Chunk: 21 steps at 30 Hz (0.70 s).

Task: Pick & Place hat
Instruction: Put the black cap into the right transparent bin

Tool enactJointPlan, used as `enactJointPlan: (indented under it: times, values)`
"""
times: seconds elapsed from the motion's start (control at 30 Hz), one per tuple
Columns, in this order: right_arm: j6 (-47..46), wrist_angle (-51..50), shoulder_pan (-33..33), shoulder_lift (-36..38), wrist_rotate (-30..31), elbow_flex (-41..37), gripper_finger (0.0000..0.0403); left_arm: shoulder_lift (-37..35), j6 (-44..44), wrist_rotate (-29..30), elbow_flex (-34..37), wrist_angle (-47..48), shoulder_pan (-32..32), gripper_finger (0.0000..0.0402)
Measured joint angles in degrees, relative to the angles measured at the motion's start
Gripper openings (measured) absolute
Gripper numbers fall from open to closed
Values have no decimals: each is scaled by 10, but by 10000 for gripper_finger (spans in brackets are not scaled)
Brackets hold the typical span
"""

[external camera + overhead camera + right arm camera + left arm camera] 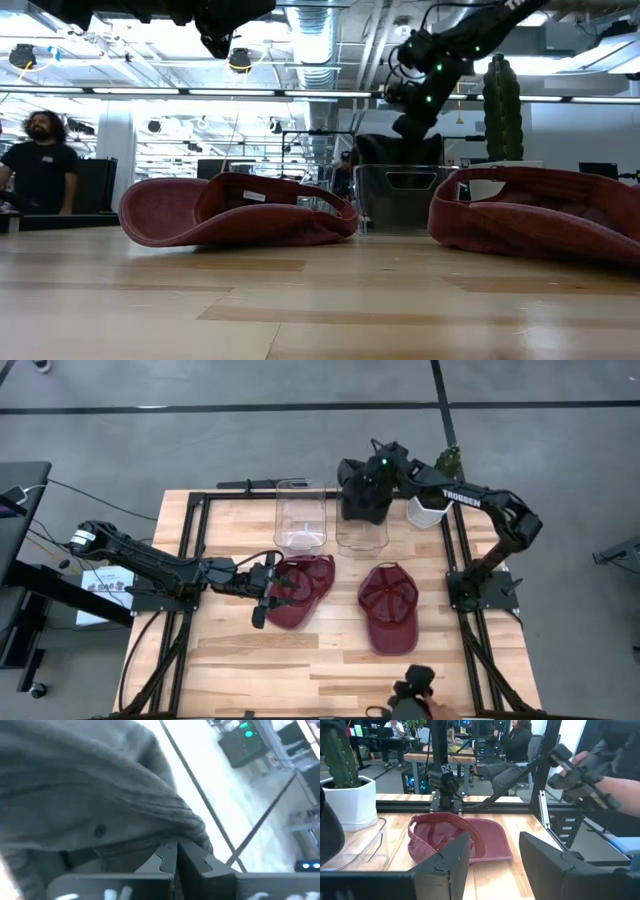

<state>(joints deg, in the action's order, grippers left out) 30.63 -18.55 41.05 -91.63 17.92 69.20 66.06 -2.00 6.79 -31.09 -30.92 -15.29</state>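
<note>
Right pincer [176, 854]: its two dark fingers are pressing flat together, pinching the edge of a dark grey fabric hat [90, 795]; in the high view it is sitting over the clear plastic bin [362, 530] at the far edge of the worktop [330, 660].
Right arm [490, 510]: it is reaching from its base at the right rail, elbow bent outward, forearm stretching back toward the far side, wrist hanging above the bin.
Dark grey fabric hat: it is dangling from the right pincer above the clear plastic bin, filling most of the right wrist view.
Left pincer [268, 590]: its fingers are standing apart and gripping nothing; both fingers are showing in the left wrist view, with a hat lying farther off in the gap between the two.
Left arm [150, 565]: it is stretching high and nearly level above the worktop from the left side, wrist pointing toward the hats.
Near-left dark red cap [300, 590]: it is lying on the wooden worktop well below the left pincer's fingertips.
Second dark red cap [388, 605]: it is resting on the worktop right of centre, apart from both pincers.
Second clear bin [300, 515]: it is standing beside the first at the far edge.
White pot with a cactus [350, 800]: it is sitting at the far right corner.
Room behind: a person in a dark shirt [40, 165] is standing beyond the worktop.
</note>
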Motion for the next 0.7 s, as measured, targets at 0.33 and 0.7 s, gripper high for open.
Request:
enactJointPlan:
  times: [0.33, 0.7]
  values:
    - [-8, 52, 22, -6, -64, 0, 0, 0, 6, 0, 0, 0, 0, 169]
    - [-12, 49, 22, -6, -75, 0, 0, 0, 6, 0, 0, 0, 0, 169]
